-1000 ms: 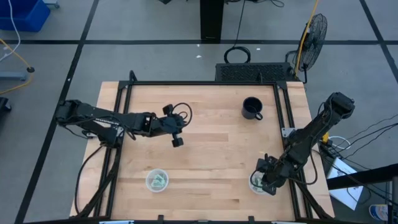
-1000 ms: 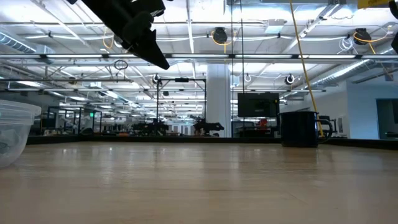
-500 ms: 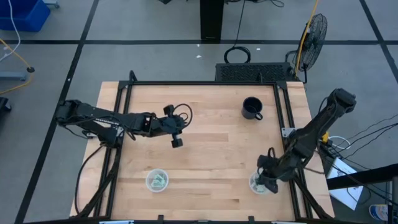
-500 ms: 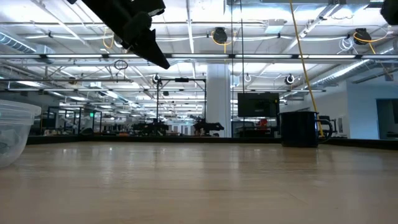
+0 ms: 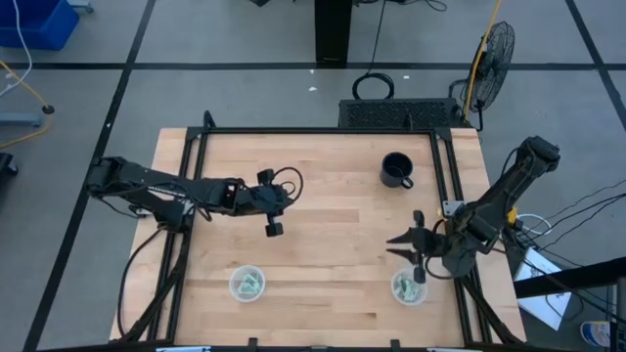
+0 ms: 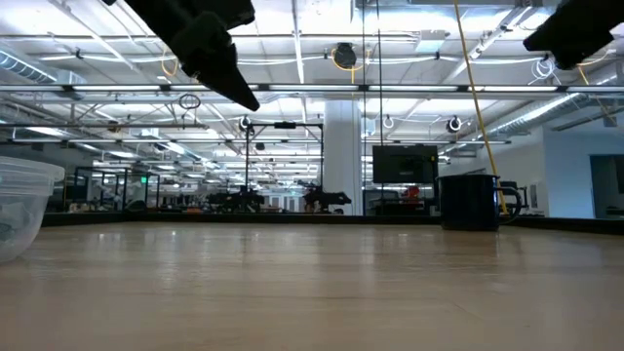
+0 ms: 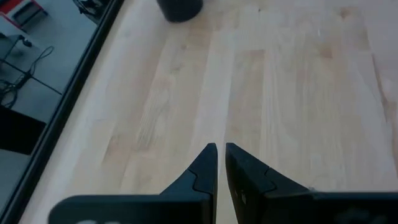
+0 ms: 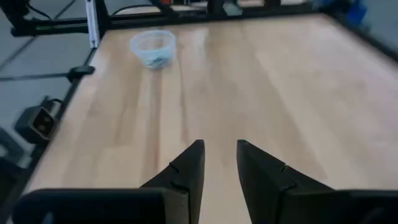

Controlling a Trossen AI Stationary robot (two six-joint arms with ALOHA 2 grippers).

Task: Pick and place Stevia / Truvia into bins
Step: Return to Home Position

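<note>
Green-and-white Stevia packets lie inside both clear bins: the left bin point(image 5: 246, 284) near the table's near edge, also in the low view point(image 6: 19, 207) and the right wrist view point(image 8: 152, 48), and the right bin point(image 5: 409, 287). No loose packet shows on the wood. My right gripper point(image 5: 401, 240) point(image 8: 219, 155) hangs open above the table just beyond the right bin and points toward the table's left. My left gripper point(image 5: 272, 228) point(image 7: 221, 149) is shut and empty, held high over the table's middle.
A black mug point(image 5: 396, 170) point(image 6: 470, 200) point(image 7: 179, 7) stands near the far right of the table. A black frame rail point(image 5: 448, 186) runs along the table's sides. Bare wood lies between the two bins and under both grippers.
My right gripper has risen out of the right bin, moved toward the far edge and tipped up from pointing down to slanting down toward the table's left. My left gripper has shifted slightly toward the near edge.
</note>
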